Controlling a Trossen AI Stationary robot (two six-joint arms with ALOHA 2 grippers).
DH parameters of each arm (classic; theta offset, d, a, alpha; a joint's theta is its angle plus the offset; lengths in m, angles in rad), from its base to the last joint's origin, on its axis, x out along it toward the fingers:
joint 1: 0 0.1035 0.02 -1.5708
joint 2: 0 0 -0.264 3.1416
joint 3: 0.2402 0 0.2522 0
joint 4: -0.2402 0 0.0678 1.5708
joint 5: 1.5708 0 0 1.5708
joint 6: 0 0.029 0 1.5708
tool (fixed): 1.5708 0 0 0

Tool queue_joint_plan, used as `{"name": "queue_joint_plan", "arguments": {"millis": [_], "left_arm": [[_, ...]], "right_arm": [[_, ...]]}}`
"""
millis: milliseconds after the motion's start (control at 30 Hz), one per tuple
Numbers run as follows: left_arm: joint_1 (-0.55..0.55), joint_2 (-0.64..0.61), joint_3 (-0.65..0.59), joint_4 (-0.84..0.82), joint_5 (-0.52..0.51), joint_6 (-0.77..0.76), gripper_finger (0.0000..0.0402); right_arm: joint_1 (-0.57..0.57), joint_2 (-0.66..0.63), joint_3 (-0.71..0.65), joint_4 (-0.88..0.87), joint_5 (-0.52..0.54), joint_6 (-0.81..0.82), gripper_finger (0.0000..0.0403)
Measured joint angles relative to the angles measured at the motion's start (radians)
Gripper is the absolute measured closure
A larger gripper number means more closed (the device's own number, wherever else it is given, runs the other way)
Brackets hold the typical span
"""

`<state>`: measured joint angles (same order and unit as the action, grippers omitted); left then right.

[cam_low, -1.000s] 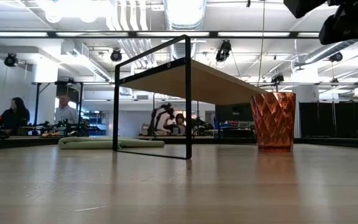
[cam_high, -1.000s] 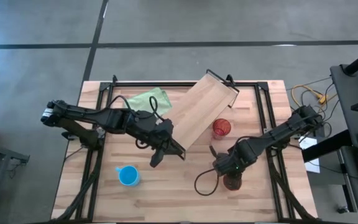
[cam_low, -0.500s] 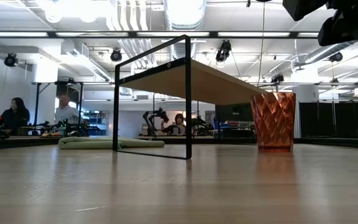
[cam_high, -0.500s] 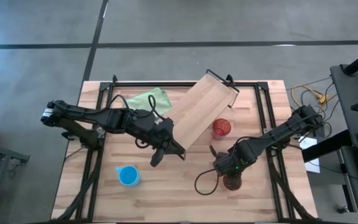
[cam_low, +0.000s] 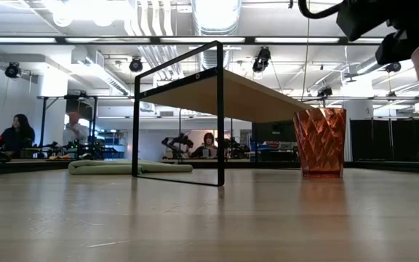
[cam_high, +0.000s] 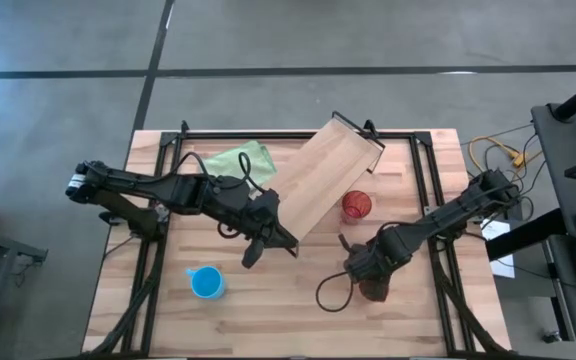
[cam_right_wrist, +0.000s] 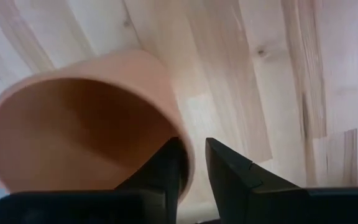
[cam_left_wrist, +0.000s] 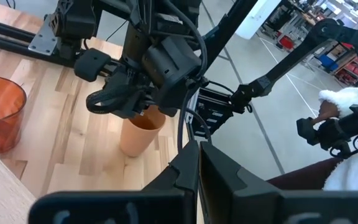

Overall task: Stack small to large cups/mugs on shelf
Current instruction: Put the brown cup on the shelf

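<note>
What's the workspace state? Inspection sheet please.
Surface: wooden table, black frame rails.
Job's things: shelf stands at an angle; red cup upright beside it; blue cup upright near the front; orange cup under the right arm.
Clutter: green cloth at the back.
Grippers: right gripper pinches the orange cup's rim, one finger inside, one outside; left gripper shut, empty, by the shelf.
Cables: black loop by the orange cup.
Surroundings: people at desks beyond the table.

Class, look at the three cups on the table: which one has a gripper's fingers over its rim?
The plain orange-brown cup: the right gripper straddles its rim. The blue cup and red tumbler stand untouched.
</note>
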<state>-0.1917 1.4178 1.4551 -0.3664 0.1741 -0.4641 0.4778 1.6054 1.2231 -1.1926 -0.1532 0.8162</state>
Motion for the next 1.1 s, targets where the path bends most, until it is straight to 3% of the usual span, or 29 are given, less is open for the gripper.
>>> {"name": "queue_joint_plan", "arguments": {"millis": [200,300,500,600,833,1100], "left_arm": [[0.000,0.000,0.000,0.000,0.000,0.000,0.0402],[0.000,0.000,0.000,0.000,0.000,0.000,0.0402],[0.000,0.000,0.000,0.000,0.000,0.000,0.0402],[0.000,0.000,0.000,0.000,0.000,0.000,0.0402],[0.000,-0.001,0.000,0.015,0.000,0.000,0.0402],[-0.001,-0.001,0.001,0.050,0.000,0.000,0.0402]], "right_arm": [[0.000,-0.011,0.027,0.000,-0.001,0.003,0.0385],[0.000,-0.011,0.074,-0.019,-0.002,-0.002,0.0392],[0.000,-0.012,0.248,-0.245,0.016,-0.058,0.0393],[0.000,-0.014,0.349,-0.395,0.116,-0.066,0.0393],[-0.050,-0.084,0.486,-0.383,0.301,-0.137,0.0394],[-0.236,-0.219,0.532,-0.380,0.532,-0.216,0.0394]]}}
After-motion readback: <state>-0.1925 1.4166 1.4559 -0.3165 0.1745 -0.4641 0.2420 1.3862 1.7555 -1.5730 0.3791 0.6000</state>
